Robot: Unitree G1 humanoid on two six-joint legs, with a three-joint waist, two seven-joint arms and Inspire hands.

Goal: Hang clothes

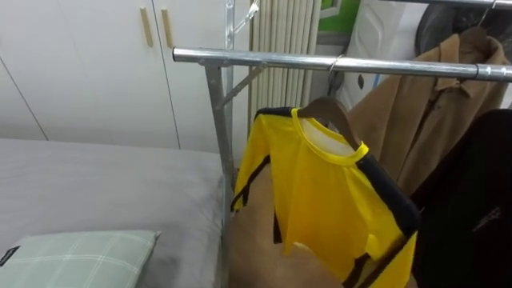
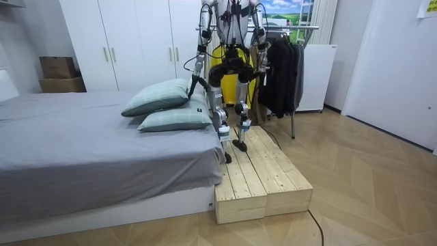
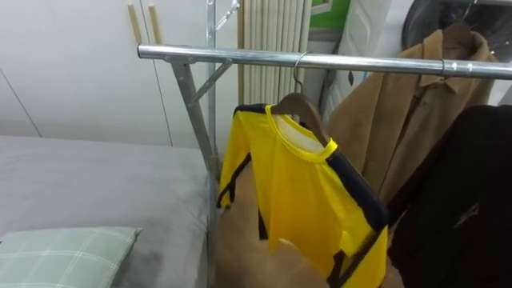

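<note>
Bedroom: a grey bed (image 1: 96,184) with a checked pillow (image 1: 80,256) lies on my left, with white wardrobe doors (image 1: 88,64) behind it. I stand on a wooden platform (image 2: 263,178) beside the bed, facing the clothes rail (image 1: 264,58).

The yellow shirt (image 1: 328,200) sits on a wooden hanger (image 1: 332,112) whose hook is over the rail. A tan coat (image 1: 424,112) and a black garment (image 1: 480,208) hang just to its right.

Judgement: the hanging step appears complete.

Handling: the shirt is likely light, soft and limp. For any adjustment I should take hold of the stiff hanger just below the hook, not the fabric.

The left robot hand (image 2: 194,83) and the right robot hand (image 2: 262,67) hang at my sides in the room view. The left one is open; I cannot tell whether the right one is open or closed.
</note>
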